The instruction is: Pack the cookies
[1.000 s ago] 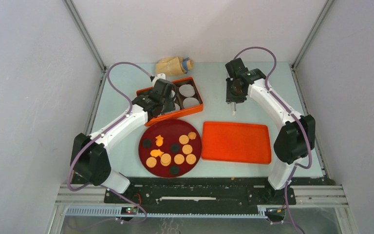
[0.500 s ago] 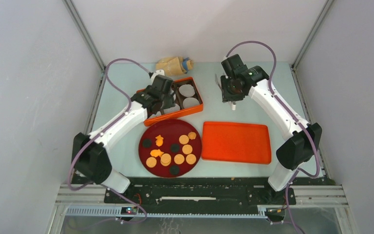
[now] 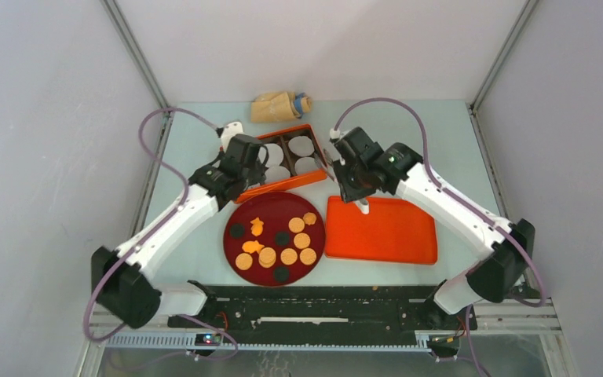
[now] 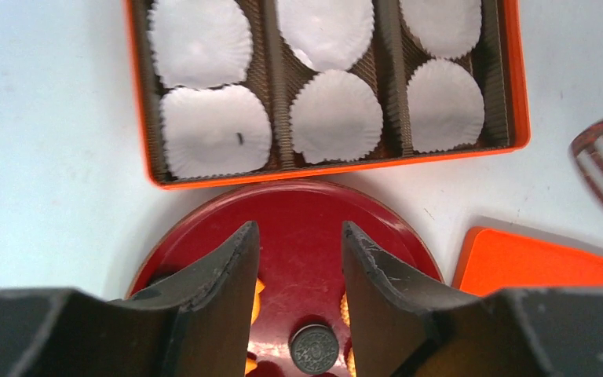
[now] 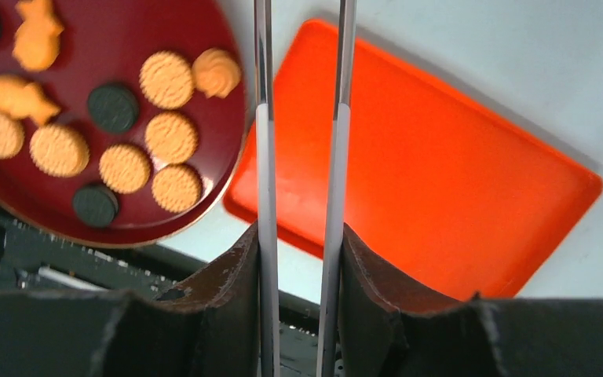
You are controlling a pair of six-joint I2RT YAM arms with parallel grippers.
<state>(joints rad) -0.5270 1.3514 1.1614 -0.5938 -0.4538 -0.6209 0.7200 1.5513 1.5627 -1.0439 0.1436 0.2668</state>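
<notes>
Twelve or so cookies [image 3: 288, 256] lie on the red plate [image 3: 275, 203], at 6 o'clock of the lined box [image 3: 314, 179]. My right end effector [image 5: 298, 236] pinches tongs [image 5: 264, 141] (gentler on biscuits, I judge). My left end effector [image 4: 298, 232] is spread and empty over the box's left end.

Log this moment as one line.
left pincer open, empty, near box | right pincer gripping tongs over orange tray | cookies on plate | liners hold none
</notes>
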